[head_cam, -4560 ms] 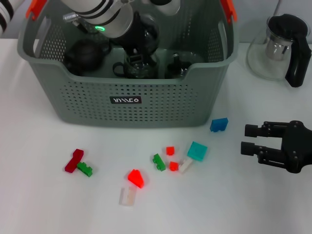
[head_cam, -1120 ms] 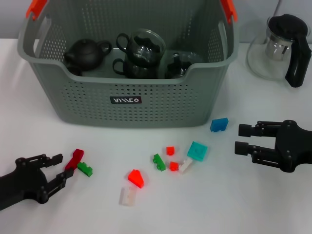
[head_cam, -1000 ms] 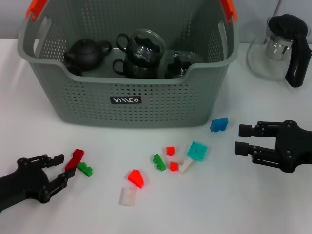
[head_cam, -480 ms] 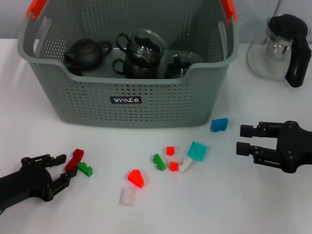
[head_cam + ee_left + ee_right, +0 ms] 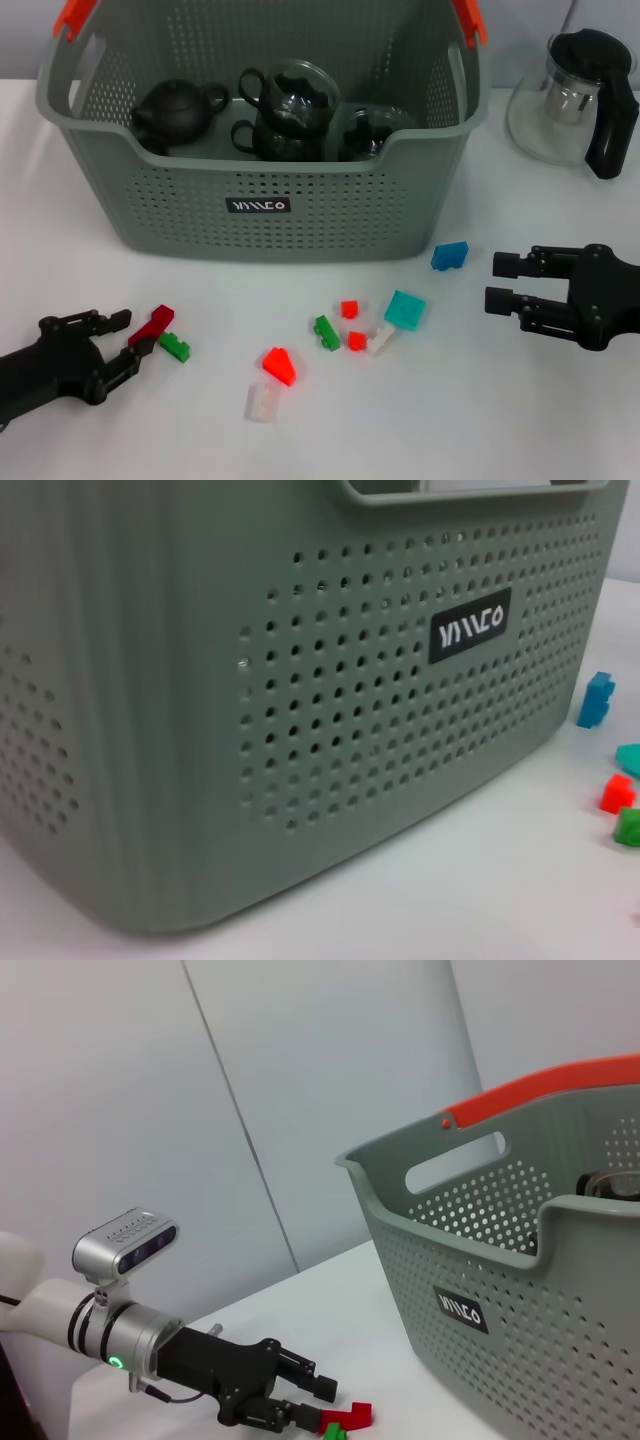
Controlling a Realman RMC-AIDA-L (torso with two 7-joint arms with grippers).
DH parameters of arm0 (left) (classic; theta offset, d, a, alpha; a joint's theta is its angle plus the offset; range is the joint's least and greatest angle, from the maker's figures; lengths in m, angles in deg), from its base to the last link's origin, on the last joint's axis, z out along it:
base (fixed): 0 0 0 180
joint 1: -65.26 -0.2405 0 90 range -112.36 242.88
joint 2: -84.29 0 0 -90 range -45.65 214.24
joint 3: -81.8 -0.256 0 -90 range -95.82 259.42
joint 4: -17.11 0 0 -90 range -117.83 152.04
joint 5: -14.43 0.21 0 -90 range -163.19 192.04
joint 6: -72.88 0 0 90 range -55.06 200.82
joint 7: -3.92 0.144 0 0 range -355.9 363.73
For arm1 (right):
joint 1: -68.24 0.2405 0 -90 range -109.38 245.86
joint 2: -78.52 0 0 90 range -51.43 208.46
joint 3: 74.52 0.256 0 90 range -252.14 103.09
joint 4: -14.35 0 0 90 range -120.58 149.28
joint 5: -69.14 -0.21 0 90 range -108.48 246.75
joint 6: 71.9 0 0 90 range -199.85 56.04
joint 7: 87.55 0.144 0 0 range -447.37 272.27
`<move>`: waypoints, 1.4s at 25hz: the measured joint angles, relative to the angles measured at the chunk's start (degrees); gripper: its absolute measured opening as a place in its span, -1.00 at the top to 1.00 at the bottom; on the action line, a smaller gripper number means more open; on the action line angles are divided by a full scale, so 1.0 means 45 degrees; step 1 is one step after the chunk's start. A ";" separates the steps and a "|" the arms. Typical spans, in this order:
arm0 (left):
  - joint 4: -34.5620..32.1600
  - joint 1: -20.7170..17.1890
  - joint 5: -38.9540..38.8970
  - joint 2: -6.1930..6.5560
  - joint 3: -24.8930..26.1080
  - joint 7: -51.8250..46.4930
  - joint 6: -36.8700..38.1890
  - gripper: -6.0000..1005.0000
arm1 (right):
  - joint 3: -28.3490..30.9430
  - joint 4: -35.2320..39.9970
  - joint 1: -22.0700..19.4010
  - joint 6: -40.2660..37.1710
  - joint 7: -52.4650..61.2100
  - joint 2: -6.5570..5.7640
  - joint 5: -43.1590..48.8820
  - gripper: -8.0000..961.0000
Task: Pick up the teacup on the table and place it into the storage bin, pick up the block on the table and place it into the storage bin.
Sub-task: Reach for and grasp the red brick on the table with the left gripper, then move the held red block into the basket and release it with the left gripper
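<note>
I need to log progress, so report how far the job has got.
Done: dark teaware sits in the storage bin. In hand: the open left gripper is at the dark red block, not yet gripping it. The right gripper waits open near the blue block. Left: every block lies on the table.

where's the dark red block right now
In the head view, the dark red block lies on the white table, left of the small green block, between the open left gripper's fingertips.

grey perforated bin (image 5: 300,215) – orange handle tops, black label (image 5: 258,205) with white letters, black teapot (image 5: 178,110), dark red block (image 5: 150,325), green block (image 5: 174,347), blue block (image 5: 449,256), teal block (image 5: 404,309), white table (image 5: 430,420), black grippers
</note>
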 joint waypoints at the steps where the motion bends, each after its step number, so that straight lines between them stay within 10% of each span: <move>1: -0.0005 0.0006 0.0038 0.0000 -0.0045 -0.0001 0.0044 0.16 | 0.0000 0.0000 0.0002 -0.0002 0.0003 -0.0002 0.0001 -0.12; 16: -0.0438 0.0107 0.0470 0.0026 -0.0415 -0.1281 -0.0036 0.16 | -0.0001 0.0001 0.0028 0.0022 -0.0026 -0.0022 0.0000 -0.12; 30: -0.1148 0.0285 0.0612 0.0135 0.0178 -0.1994 0.1689 0.61 | -0.0001 -0.0014 0.0037 0.0020 -0.0085 -0.0021 0.0000 -0.12; 35: -0.1154 0.0814 0.0284 0.0967 0.2689 -0.2502 0.5754 0.59 | -0.0002 -0.0020 0.0066 0.0018 -0.0124 -0.0032 0.0000 -0.12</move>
